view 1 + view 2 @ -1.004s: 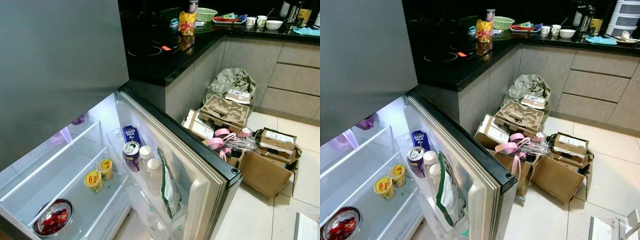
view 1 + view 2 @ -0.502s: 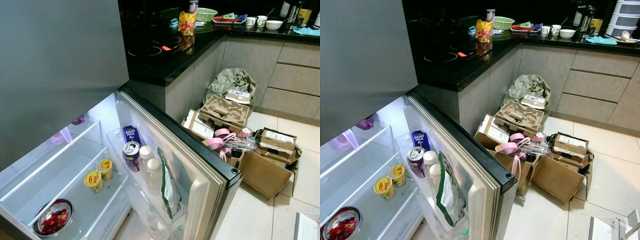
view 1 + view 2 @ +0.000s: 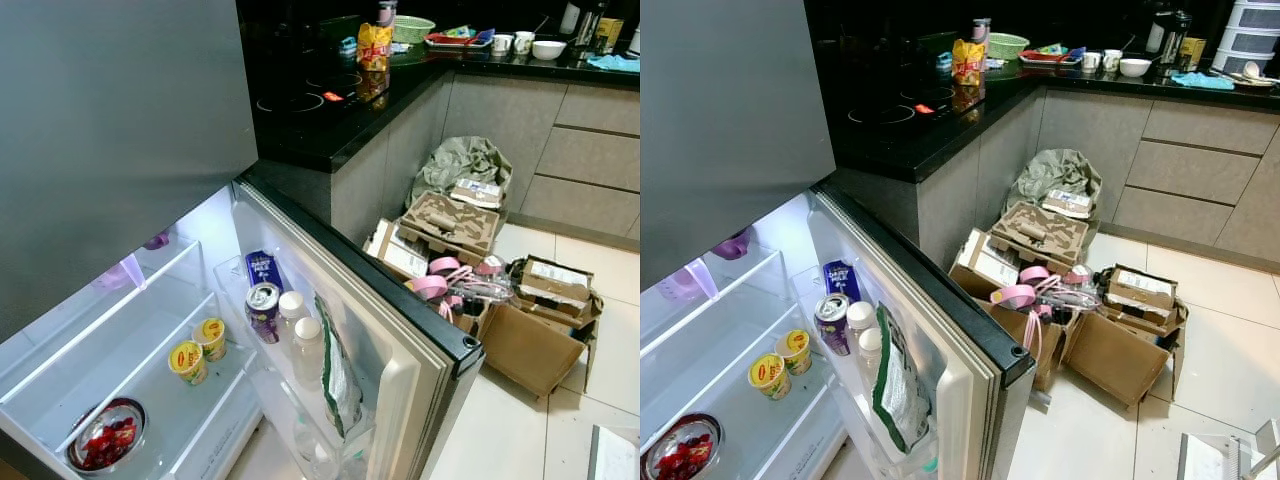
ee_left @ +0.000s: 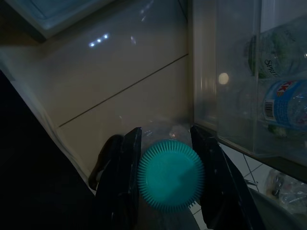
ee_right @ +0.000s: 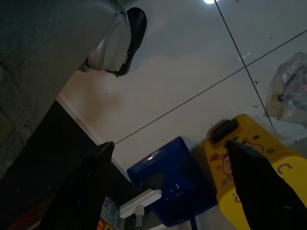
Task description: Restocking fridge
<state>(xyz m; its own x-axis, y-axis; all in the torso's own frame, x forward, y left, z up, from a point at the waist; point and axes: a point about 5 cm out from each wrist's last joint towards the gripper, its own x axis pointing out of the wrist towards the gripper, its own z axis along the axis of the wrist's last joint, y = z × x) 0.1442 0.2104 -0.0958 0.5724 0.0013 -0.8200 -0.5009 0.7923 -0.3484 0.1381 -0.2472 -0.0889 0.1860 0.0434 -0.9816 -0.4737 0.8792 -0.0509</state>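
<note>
— Between our left gripper's (image 4: pixel 165 177) two black fingers sits a bottle with a teal ribbed cap (image 4: pixel 170 175); are we clamped on it?

— We judge so: both fingers press the cap's sides. We look straight down onto the cap, so the bottle's long axis runs along the fingers, away from the wrist.

— Outward from there, what lies closest?

— At about two o'clock from the cap in the left wrist view stands a clear door bin (image 4: pixel 230 96) with bottles behind its wall. The pale floor (image 4: pixel 120 81) spreads from ten to twelve o'clock.

— And the fridge as our head sees it?

— The open fridge door (image 3: pixel 400 330) runs from the middle toward five o'clock. Its shelf holds a purple can (image 3: pixel 262 310) with two white-capped bottles (image 3: pixel 300 335) just beside it, toward four o'clock. Two yellow cups (image 3: pixel 198 350) stand on the inner shelf at eight o'clock, and a steel bowl of red fruit (image 3: pixel 105 435) lies further that way.

— Which arm is nearer the door?

— The left, we judge, since its camera sees the bin up close. Our right gripper (image 5: pixel 168 187) has its fingers spread wide over floor, a blue dustpan (image 5: pixel 168 191) and a yellow plastic box.
</note>
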